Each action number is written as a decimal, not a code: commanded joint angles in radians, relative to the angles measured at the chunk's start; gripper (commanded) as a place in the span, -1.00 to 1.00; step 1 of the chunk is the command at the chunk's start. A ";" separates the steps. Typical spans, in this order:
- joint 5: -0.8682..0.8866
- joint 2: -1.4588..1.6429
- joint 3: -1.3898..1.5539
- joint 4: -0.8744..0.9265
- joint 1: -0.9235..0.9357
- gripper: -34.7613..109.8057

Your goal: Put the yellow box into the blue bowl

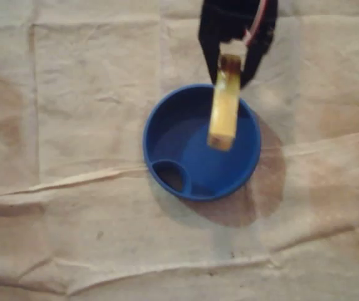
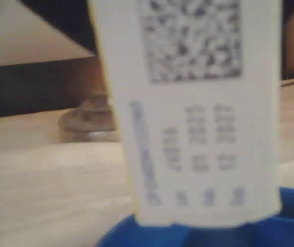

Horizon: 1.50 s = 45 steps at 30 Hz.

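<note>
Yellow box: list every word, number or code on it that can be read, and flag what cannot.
Nothing can be quoted: all print on the yellow box is blurred in the wrist view.
Unreadable: speckled square code, at the top of the face.
Unreadable: bluish sideways line, along the left edge.
Unreadable: small grey rows, below the code.

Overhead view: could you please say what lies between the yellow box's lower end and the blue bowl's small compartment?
In the overhead view, only bare floor of the blue bowl lies between the yellow box and the small compartment.
</note>
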 commanded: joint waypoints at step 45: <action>0.006 -0.350 -0.417 0.121 0.067 -0.25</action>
